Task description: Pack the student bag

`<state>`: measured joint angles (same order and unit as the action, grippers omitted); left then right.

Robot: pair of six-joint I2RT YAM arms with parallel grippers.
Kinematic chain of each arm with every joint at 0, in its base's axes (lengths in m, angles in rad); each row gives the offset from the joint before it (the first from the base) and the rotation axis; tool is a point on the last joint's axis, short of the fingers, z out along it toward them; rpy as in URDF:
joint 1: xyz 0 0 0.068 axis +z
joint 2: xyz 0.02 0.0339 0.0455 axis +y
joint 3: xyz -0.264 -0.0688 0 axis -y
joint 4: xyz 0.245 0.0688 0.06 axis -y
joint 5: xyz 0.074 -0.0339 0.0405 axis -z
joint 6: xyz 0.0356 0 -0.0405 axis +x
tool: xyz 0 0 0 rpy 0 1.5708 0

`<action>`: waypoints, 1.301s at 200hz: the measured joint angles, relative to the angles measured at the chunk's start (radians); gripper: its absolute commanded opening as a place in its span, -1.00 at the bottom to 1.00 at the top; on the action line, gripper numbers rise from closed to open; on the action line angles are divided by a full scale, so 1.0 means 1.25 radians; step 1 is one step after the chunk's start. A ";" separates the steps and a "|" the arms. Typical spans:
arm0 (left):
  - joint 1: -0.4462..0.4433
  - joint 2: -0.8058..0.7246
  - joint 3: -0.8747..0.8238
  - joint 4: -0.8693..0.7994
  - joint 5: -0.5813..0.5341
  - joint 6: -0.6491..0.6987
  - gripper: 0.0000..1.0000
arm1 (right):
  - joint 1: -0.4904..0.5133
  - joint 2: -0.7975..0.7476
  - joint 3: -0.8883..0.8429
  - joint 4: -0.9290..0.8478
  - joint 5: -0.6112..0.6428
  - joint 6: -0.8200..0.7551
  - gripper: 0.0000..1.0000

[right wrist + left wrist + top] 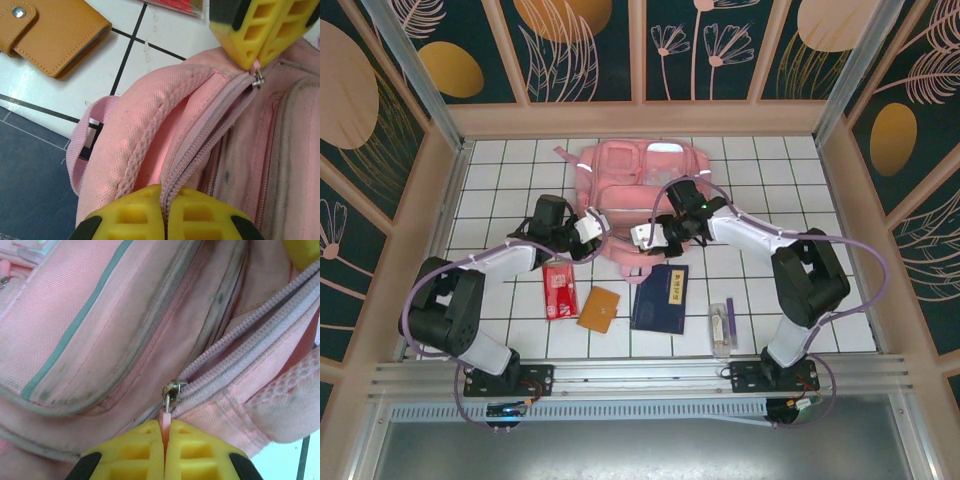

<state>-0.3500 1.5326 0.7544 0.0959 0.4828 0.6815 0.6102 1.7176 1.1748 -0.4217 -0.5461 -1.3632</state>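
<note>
From above, the student bag (640, 185) lies at the far middle of the white tiled table (500, 180), its long side running left to right. Both arms reach to its near edge. The left gripper (588, 228) sits at the near-left corner and the right gripper (645, 235) just to its right. On the near tiles lie a red packet (558, 290), a tan wallet (599, 309), a dark blue booklet (660, 297) and a small clear case (722, 327). All but the booklet are apart from the bag.

At the left wrist, the yellow fingers (135, 450) are clenched on the pink zipper pull (165, 419). The metal slider (172, 390) sits just beyond their tips. From there the zipper track (250, 335) runs away up and to the right with its teeth parted.

At the right wrist, the near fingers (130, 217) are pressed together on the bag's edge where the track meets them. The track climbs from them to the slider at the other gripper's tips. The two grippers therefore stand at opposite ends of one open stretch.

Closing it likely means drawing the slider along that line toward the right gripper, which anchors the fabric. The cloth is soft and may bunch. The wallet lies close to the bag's corner, so there is little spare room on the near side.
</note>
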 measured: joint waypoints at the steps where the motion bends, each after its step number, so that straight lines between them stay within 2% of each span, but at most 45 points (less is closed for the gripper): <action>1: 0.000 -0.003 -0.002 0.000 -0.003 0.000 -1.00 | 0.000 -0.001 -0.001 0.000 0.000 -0.001 -1.00; 36: 0.023 -0.047 -0.032 0.029 -0.117 -0.013 -1.00 | -0.024 -0.044 -0.040 0.024 0.005 -0.003 -1.00; 54: 0.035 -0.056 -0.045 0.053 -0.125 -0.033 -1.00 | -0.031 -0.064 -0.060 0.072 0.010 0.004 -1.00; 60: 0.035 -0.059 -0.045 0.060 -0.130 -0.036 -1.00 | -0.031 -0.069 -0.066 0.089 0.016 0.019 -0.66; 70: 0.035 -0.062 -0.045 0.063 -0.144 -0.037 -1.00 | -0.031 -0.071 -0.071 0.116 0.024 0.074 -0.38; 80: 0.040 -0.063 -0.044 0.056 -0.170 -0.038 -1.00 | -0.034 -0.072 -0.069 0.132 0.025 0.127 -0.22; 95: 0.039 -0.063 -0.045 0.045 -0.202 -0.038 -1.00 | -0.042 -0.072 -0.049 0.157 -0.002 0.274 -0.01; 100: 0.035 -0.066 -0.049 0.051 -0.207 -0.042 -1.00 | -0.043 -0.072 -0.038 0.165 -0.019 0.313 0.19; 131: 0.009 -0.124 -0.108 0.105 -0.182 -0.111 -1.00 | -0.038 -0.072 0.023 0.262 -0.124 0.569 0.28; 168: 0.005 -0.142 -0.125 0.143 -0.099 -0.181 -1.00 | 0.015 -0.021 -0.015 0.416 -0.114 0.813 0.20; 190: -0.003 -0.142 -0.125 0.154 -0.073 -0.204 -1.00 | 0.039 0.042 -0.014 0.417 -0.103 0.856 0.19; 212: -0.007 -0.142 -0.125 0.154 -0.060 -0.215 -1.00 | 0.057 0.099 0.020 0.350 -0.100 0.846 0.15; 220: -0.008 -0.142 -0.125 0.154 -0.060 -0.215 -1.00 | 0.063 0.116 0.041 0.314 -0.100 0.837 -0.15; 223: -0.008 -0.142 -0.125 0.154 -0.060 -0.215 -1.00 | 0.065 0.121 0.049 0.303 -0.100 0.832 -0.34; 224: -0.008 -0.142 -0.125 0.154 -0.060 -0.215 -1.00 | 0.067 0.125 0.054 0.297 -0.100 0.823 -0.48; 226: -0.008 -0.142 -0.125 0.154 -0.060 -0.215 -1.00 | 0.068 0.130 0.062 0.287 -0.100 0.825 -0.60; 227: -0.008 -0.142 -0.125 0.154 -0.060 -0.215 -1.00 | 0.069 0.132 0.065 0.284 -0.100 0.826 -0.60; 228: -0.008 -0.142 -0.125 0.154 -0.060 -0.215 -1.00 | 0.069 0.133 0.067 0.280 -0.100 0.826 -0.71; 237: -0.008 -0.140 -0.125 0.154 -0.063 -0.214 -1.00 | 0.075 0.156 0.106 0.235 -0.094 0.806 -1.00; 260: -0.005 -0.130 -0.124 0.154 -0.087 -0.210 -1.00 | 0.084 0.197 0.198 0.119 -0.066 0.746 -1.00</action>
<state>-0.3557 1.3705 0.5995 0.2886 0.3740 0.4191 0.7147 1.9640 1.4220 -0.2729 -0.6289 -0.4313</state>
